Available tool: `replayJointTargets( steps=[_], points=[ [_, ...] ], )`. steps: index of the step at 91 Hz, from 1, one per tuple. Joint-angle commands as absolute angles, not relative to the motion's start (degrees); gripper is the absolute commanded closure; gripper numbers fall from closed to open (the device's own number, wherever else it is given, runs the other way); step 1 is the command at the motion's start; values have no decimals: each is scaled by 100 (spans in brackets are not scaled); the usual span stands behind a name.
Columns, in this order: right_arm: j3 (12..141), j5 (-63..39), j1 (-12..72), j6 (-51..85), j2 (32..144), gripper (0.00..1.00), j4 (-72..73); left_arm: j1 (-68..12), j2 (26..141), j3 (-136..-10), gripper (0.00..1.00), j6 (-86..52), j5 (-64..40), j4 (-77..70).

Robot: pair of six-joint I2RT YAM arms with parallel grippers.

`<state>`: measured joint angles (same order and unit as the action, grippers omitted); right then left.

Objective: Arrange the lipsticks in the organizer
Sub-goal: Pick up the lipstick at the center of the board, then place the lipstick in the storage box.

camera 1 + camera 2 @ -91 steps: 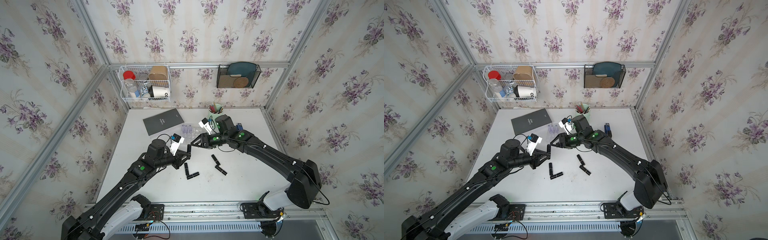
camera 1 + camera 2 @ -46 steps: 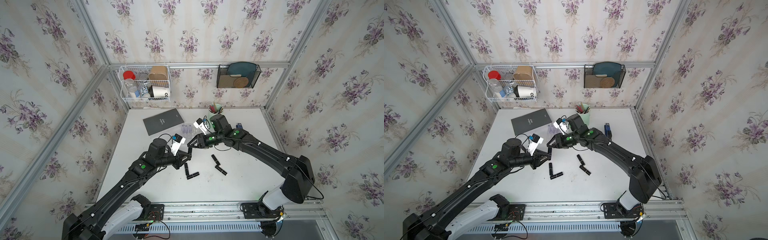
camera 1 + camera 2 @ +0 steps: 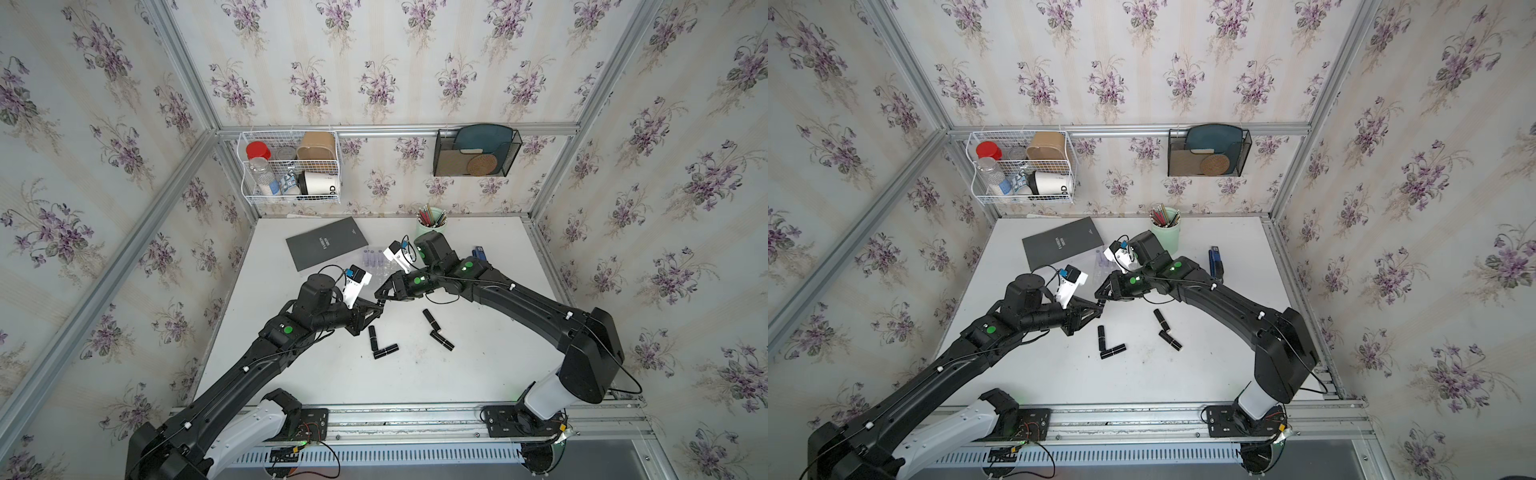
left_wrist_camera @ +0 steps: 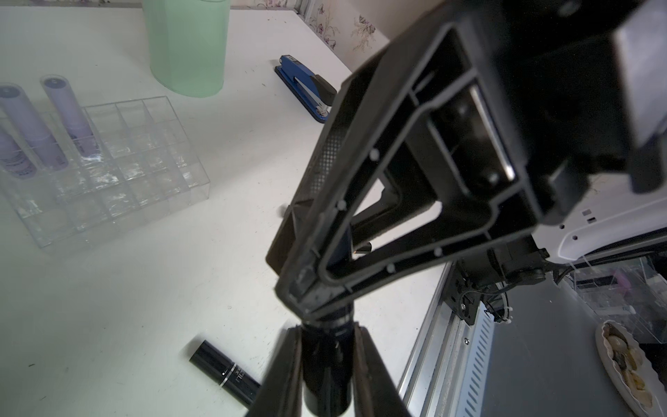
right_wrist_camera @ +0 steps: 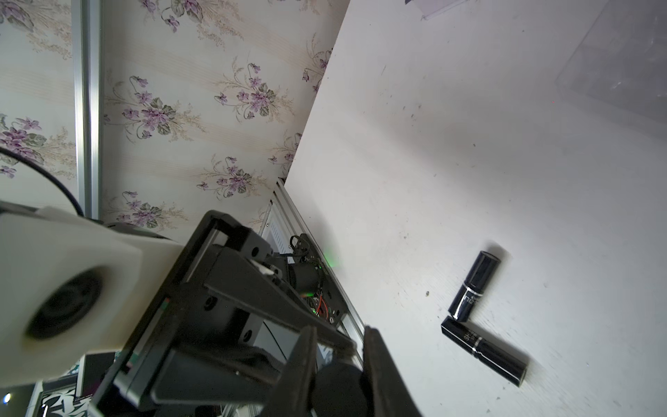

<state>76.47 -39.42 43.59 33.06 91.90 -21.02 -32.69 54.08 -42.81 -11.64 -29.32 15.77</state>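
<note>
Handover in hand: glossy black lipstick tube (image 4: pixel 326 375) held above white desk (image 3: pixel 478 374), left claw (image 3: pixel 379 308) pinching one end, right claw (image 3: pixel 379 296) pressed onto other end. Nearby, clear acrylic grid organizer (image 4: pixel 155 187), three pale lilac tubes (image 4: pixel 70 119) standing in its cells. Four black tubes (image 3: pixel 372 336) lie loose on desk. Next, likely: left claw lets go, right carries tube upright over empty cell.
</note>
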Motion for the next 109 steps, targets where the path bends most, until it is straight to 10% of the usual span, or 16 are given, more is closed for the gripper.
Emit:
replayJointTargets(
  steps=[1, 13, 40, 109],
  points=[
    [7631, -3473, 4121, 3946, 9203, 86, -1245, -3250, 5359, -4553, 54, -1232, -1913, 1648],
    [7468, -1923, 3634, 4375, 9260, 89, -340, -2847, 5470, -5236, 19, -995, -864, 2494],
    [8420, 2423, 4334, 2706, 10671, 91, 38, -2252, 6311, -5895, 19, -1642, 208, 3666],
    [8903, 1996, 4271, 2604, 11924, 95, 354, -1986, 6135, -5326, 25, -1661, -53, 3323]
  ],
)
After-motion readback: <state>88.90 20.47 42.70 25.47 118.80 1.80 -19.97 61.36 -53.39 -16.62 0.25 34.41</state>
